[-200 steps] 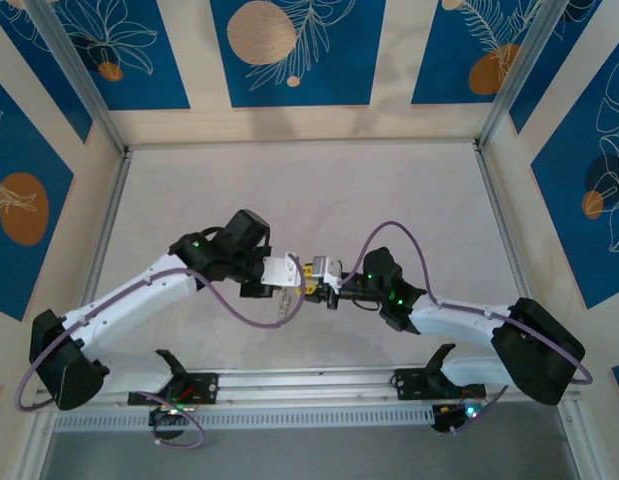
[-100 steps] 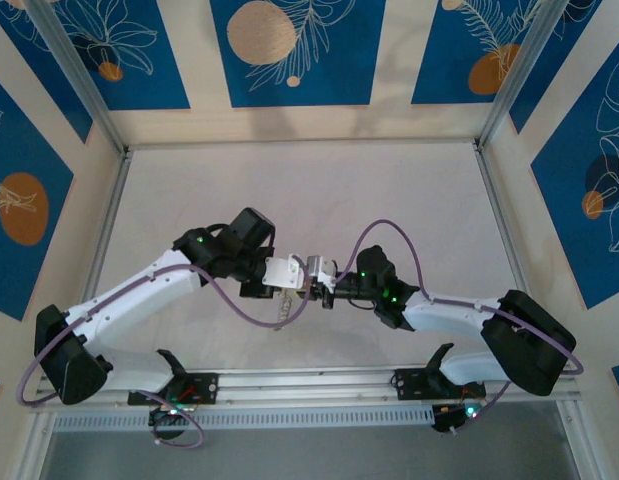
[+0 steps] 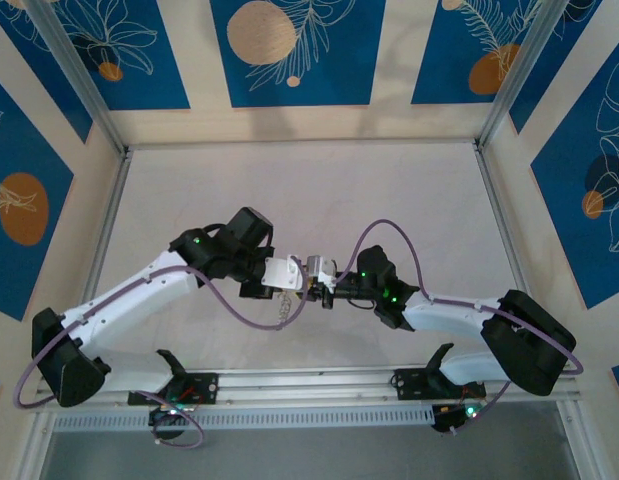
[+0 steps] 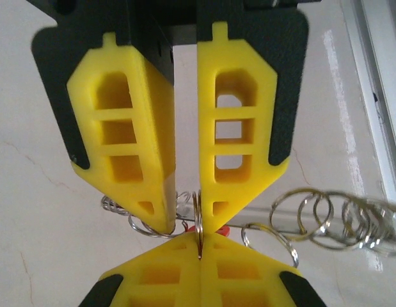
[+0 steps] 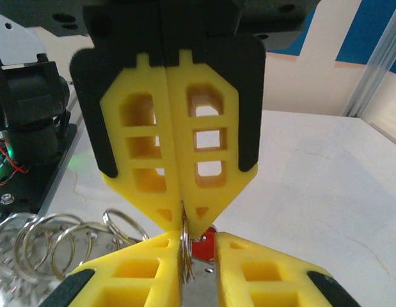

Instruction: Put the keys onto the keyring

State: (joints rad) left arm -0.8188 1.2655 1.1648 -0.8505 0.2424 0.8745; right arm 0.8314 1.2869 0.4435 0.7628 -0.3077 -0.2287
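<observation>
My two grippers meet tip to tip above the white table (image 3: 309, 200). The left gripper is shut on one silver split ring (image 5: 183, 256) of the keyring, which stands edge-on between both sets of fingertips. More linked rings of the keyring (image 4: 325, 217) trail off sideways and hang below the grippers (image 3: 282, 308). The right gripper stands narrowly open around the same ring, a small red part showing beside it. The red part (image 4: 224, 228) peeks from behind my left fingertips.
An aluminium rail (image 4: 377, 96) runs along the table's near edge. An arm base with wiring and a green light (image 5: 31, 128) stands close by. Patterned blue walls (image 3: 289, 50) enclose the table on three sides.
The right gripper has barely moved toward the left gripper. Their tips still touch at the ring. The left arm has barely shifted.
</observation>
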